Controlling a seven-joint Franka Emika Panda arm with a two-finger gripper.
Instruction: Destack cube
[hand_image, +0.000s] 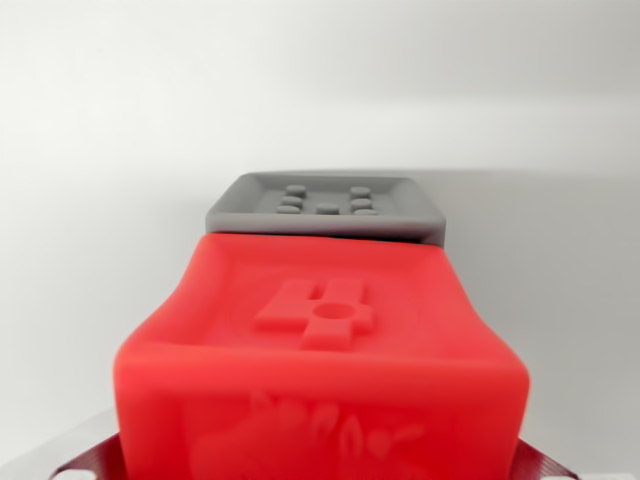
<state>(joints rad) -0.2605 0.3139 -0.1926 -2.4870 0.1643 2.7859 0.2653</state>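
At the bottom edge of the wrist view only two dark reddish tips of the claw show, one at each lower corner, flanking the red cube; whether they press on it cannot be told, since the cube hides the contact. The red cube fills the lower half of the frame right in front of the claw, its recessed side face carrying a raised emblem with a round hole. Just beneath it lies the grey cube, with raised dots on its side. The grey cube sits on the pale white table.
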